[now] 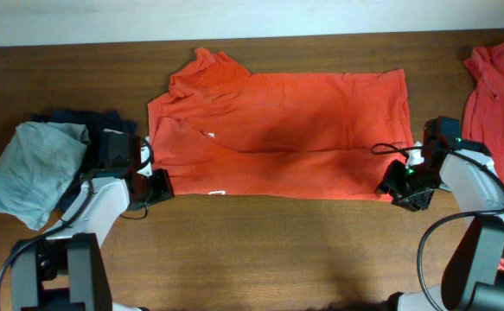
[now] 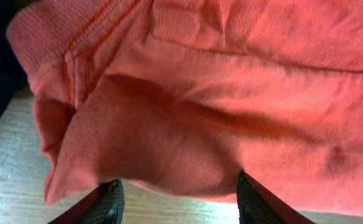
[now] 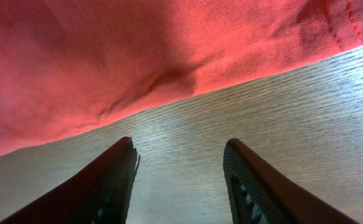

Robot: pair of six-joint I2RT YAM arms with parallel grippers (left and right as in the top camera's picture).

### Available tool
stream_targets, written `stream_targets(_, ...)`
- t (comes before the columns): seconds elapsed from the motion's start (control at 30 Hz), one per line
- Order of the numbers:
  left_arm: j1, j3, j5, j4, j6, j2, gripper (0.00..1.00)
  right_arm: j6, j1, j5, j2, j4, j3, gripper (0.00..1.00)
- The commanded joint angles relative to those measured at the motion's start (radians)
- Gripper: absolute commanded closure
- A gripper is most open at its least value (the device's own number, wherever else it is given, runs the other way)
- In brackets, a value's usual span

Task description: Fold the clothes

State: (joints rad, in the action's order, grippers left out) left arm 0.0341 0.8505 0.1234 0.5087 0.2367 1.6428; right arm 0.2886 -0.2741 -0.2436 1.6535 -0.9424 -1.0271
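Note:
An orange-red T-shirt (image 1: pixel 277 130) lies spread across the middle of the table, folded lengthwise, neck to the left. My left gripper (image 1: pixel 158 186) is open at the shirt's near left corner; in the left wrist view the cloth edge (image 2: pixel 187 137) lies just in front of the open fingers (image 2: pixel 178 202). My right gripper (image 1: pixel 398 183) is open at the near right corner; in the right wrist view its fingers (image 3: pixel 178 180) rest over bare wood just short of the shirt's hem (image 3: pixel 137 68). A second orange-red shirt (image 1: pixel 496 82) lies crumpled at the far right.
A light-grey folded garment (image 1: pixel 31 168) lies at the left edge, with a dark navy garment (image 1: pixel 79 118) behind it. My right arm's own black cable (image 1: pixel 390 149) loops above the shirt. The wooden table (image 1: pixel 277 250) runs to a white wall at the back.

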Motion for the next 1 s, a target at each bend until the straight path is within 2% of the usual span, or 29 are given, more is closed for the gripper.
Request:
stream_targets(0.0, 0.004, -0.003, -0.016, -0.028, 0.029, 0.028, 0.42, 0.008, 0.003, 0.02, -0.015, 0.0, 0.007, 0.51)
stream_targets(0.03, 0.004, -0.003, -0.016, -0.031, 0.038, 0.03, 0.43, 0.008, 0.003, 0.02, -0.016, 0.0, 0.007, 0.51)
stream_targets(0.1, 0.004, -0.003, -0.016, -0.027, 0.051, 0.03, 0.51, 0.008, 0.003, 0.02, -0.016, 0.0, 0.007, 0.51)
stream_targets(0.13, 0.004, -0.003, -0.016, -0.022, 0.051, 0.03, 0.59, 0.009, 0.003, 0.02, -0.016, 0.0, 0.007, 0.51)
stream_targets(0.23, 0.004, -0.003, -0.016, -0.003, 0.051, 0.03, 0.99, 0.01, 0.003, 0.021, -0.014, 0.007, 0.007, 0.5)
stream_targets(0.37, 0.004, -0.003, -0.016, 0.004, 0.051, 0.03, 0.99, 0.066, 0.003, 0.086, -0.013, 0.009, 0.007, 0.45)
stream_targets(0.67, 0.004, -0.003, -0.016, 0.008, 0.051, 0.03, 0.99, 0.059, 0.003, 0.098, -0.009, 0.045, 0.008, 0.42)
stream_targets(0.8, 0.004, -0.003, -0.016, 0.008, 0.051, 0.03, 0.99, 0.041, 0.004, 0.094, 0.0, 0.093, 0.011, 0.51)
stream_targets(0.83, 0.004, -0.003, -0.016, 0.008, 0.051, 0.03, 0.99, 0.042, 0.004, 0.095, 0.005, 0.107, 0.014, 0.57)
stream_targets(0.87, 0.004, -0.003, -0.016, 0.007, 0.051, 0.03, 0.99, 0.042, 0.006, 0.095, 0.016, 0.126, 0.024, 0.76)
stream_targets(0.9, 0.004, -0.003, -0.016, 0.006, 0.051, 0.03, 0.99, 0.046, 0.005, 0.095, 0.022, 0.131, 0.034, 0.81)
stream_targets(0.93, 0.004, -0.003, -0.016, 0.004, 0.051, 0.03, 0.99, 0.059, 0.005, 0.097, 0.03, 0.141, 0.047, 0.82)
stream_targets(0.97, 0.004, -0.003, -0.016, 0.004, 0.051, 0.03, 0.99, 0.063, 0.005, 0.098, 0.037, 0.158, 0.062, 0.75)
